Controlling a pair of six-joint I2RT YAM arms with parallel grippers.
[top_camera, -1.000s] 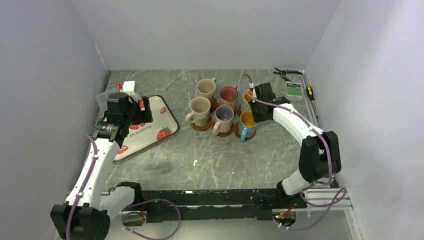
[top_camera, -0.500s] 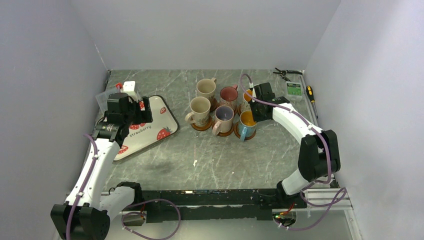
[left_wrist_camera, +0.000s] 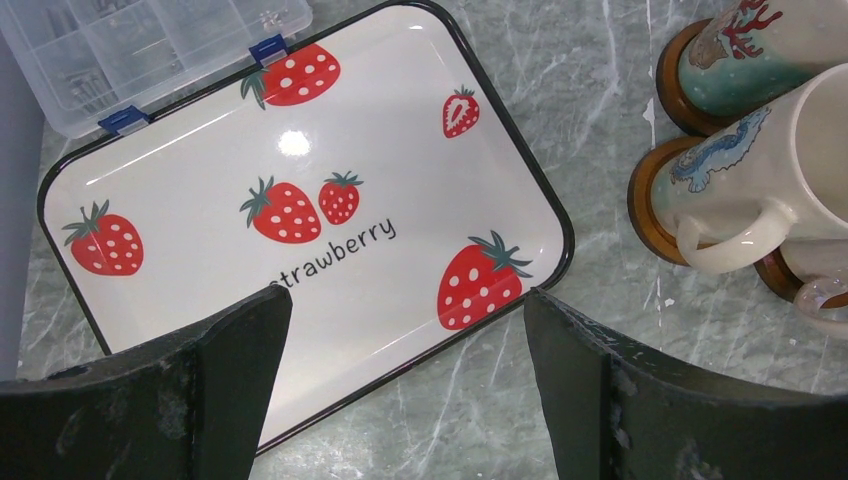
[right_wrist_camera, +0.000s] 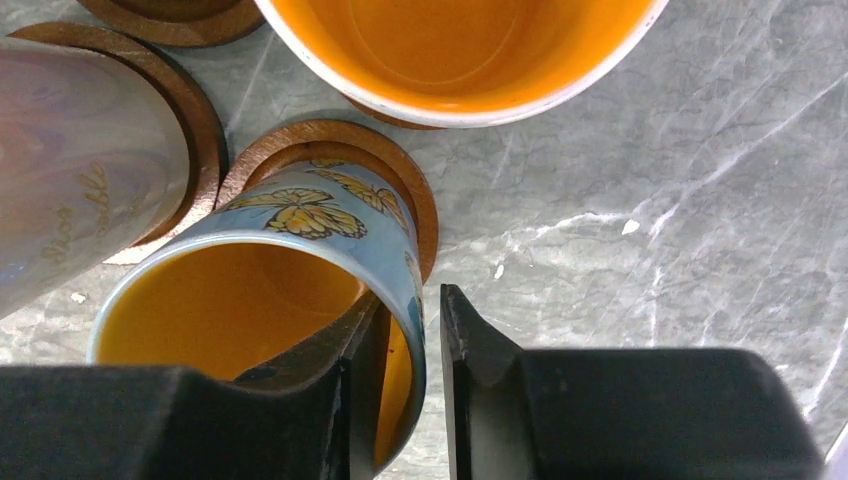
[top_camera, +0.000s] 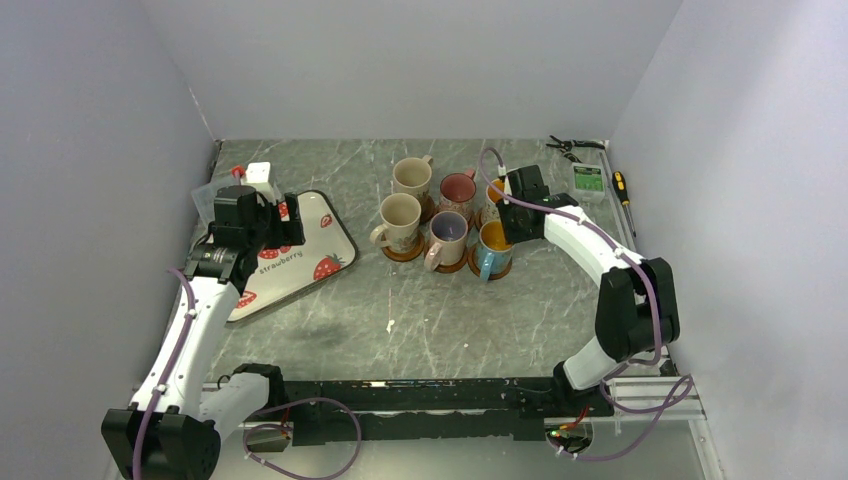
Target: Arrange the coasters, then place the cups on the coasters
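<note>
Counting from the top view gives six cups [top_camera: 400,213], two rows of three on the desk [top_camera: 450,320]. Brown coasters [top_camera: 404,254] peek out beneath them. The rear right cup is half hidden behind the right arm [top_camera: 590,245], so I cannot count all six discs from there.

The right wrist view fills that gap. It shows a sliver of wood under that orange-lined cup [right_wrist_camera: 450,40], just beyond the right jaws. The right jaws stand narrow, one finger [right_wrist_camera: 350,350] inside the blue butterfly cup [right_wrist_camera: 300,225] and the other outside, with the cup's wall between them. Whether they press on the wall I cannot tell. That cup sits on its own coaster [right_wrist_camera: 420,200]. To the left of these jaws a lavender-toned cup [right_wrist_camera: 80,150] stands on another disc [right_wrist_camera: 200,130], and a fourth disc shows at the view's top edge.

The left jaws are spread wide and hold nothing, hanging over one white strawberry tray [left_wrist_camera: 330,140]. One clear lidded box [left_wrist_camera: 150,50] lies past the tray's far corner. Off to their right the left wrist view shows two cups with painted sides, detail the top view cannot give, each on a coaster, and a third handle at the frame's edge.
</note>
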